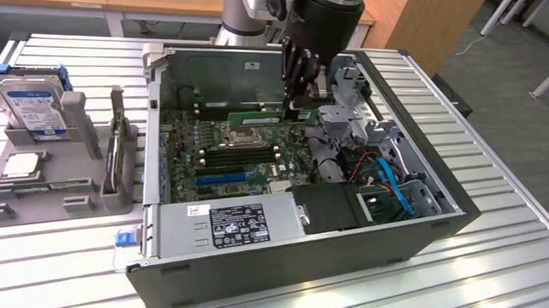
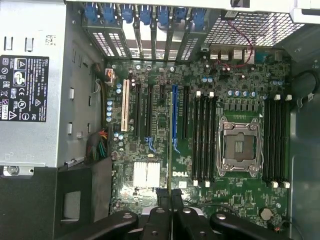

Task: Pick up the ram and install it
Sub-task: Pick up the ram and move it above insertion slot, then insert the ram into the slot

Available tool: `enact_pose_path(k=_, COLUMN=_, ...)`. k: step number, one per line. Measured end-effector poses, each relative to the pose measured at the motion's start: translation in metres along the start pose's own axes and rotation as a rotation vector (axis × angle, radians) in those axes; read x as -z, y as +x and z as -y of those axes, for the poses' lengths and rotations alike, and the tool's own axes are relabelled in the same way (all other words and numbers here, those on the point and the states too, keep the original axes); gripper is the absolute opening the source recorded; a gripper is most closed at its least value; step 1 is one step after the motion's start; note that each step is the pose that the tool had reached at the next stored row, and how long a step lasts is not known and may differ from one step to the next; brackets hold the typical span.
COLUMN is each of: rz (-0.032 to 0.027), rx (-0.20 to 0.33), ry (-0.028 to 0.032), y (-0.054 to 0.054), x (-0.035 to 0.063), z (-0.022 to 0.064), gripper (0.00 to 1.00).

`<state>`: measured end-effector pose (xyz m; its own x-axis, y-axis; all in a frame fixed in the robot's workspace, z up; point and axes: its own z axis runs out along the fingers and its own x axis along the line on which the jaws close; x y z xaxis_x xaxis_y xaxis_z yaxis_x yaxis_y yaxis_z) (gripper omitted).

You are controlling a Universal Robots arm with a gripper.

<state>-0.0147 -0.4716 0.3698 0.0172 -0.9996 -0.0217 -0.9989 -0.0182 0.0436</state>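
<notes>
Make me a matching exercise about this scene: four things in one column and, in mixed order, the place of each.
1. ram
2. hard drive
3. CPU chip
4. CPU socket

A. lying flat on the grey tray
B. between the black slots
C. standing in the grey holder
D. held by the gripper, over the motherboard

Pairs: 1-D, 2-C, 3-A, 4-B.
</notes>
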Motion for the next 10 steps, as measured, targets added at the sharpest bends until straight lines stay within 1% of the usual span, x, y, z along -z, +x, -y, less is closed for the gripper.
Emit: enact_pose_path(k=10, rz=-0.0001, rx=0.0, ry=0.0, y=0.0, x=0.0, z=0.0, gripper=0.12)
